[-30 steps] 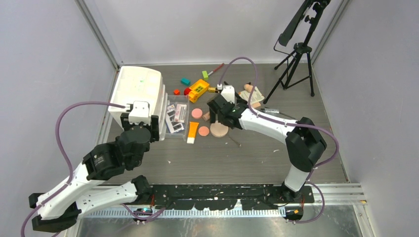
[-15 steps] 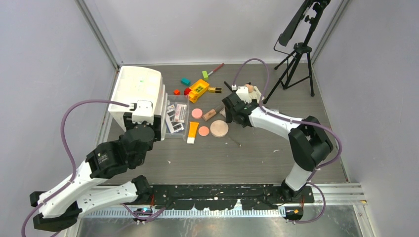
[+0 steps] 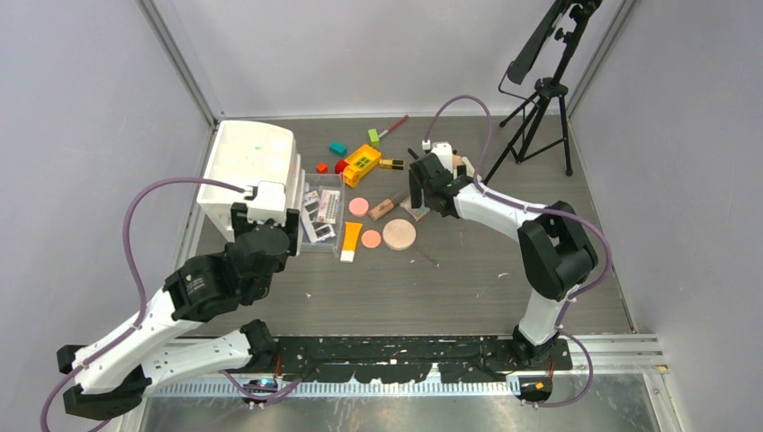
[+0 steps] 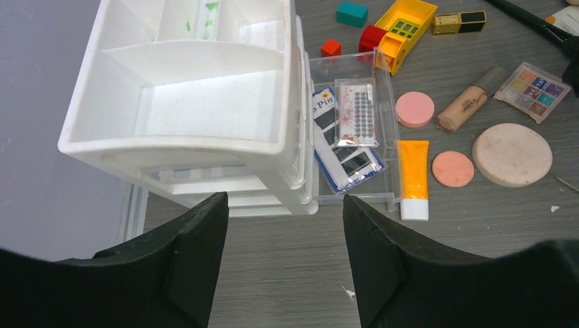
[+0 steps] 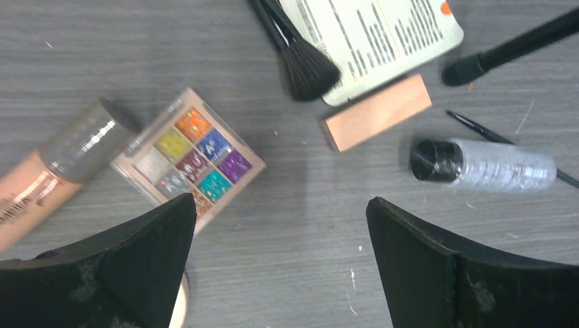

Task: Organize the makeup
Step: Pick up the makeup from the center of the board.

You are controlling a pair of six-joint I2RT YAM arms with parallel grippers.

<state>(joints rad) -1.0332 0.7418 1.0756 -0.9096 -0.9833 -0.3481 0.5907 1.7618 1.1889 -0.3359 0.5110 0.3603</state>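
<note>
We find the left gripper (image 4: pixel 281 219) released and empty before the white drawer organizer (image 4: pixel 171 147), whose lower drawers are mostly hidden under its top tray. The orange tube (image 4: pixel 412 176) lies against the clear drawer (image 4: pixel 328 72). The right gripper (image 5: pixel 276 225), spread and empty, hangs beside the eyeshadow palette (image 5: pixel 191 154). The beige tube (image 5: pixel 37 188) is cut off at the frame edge. The table (image 3: pixel 432 288) is grey wood-grain and the walls (image 3: pixel 360 54) are plain grey.

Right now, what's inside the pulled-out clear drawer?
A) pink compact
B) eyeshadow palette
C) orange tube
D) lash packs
D: two lash packs lie in the clear drawer; the orange tube, pink compact and eyeshadow palette lie on the table outside it.
</note>
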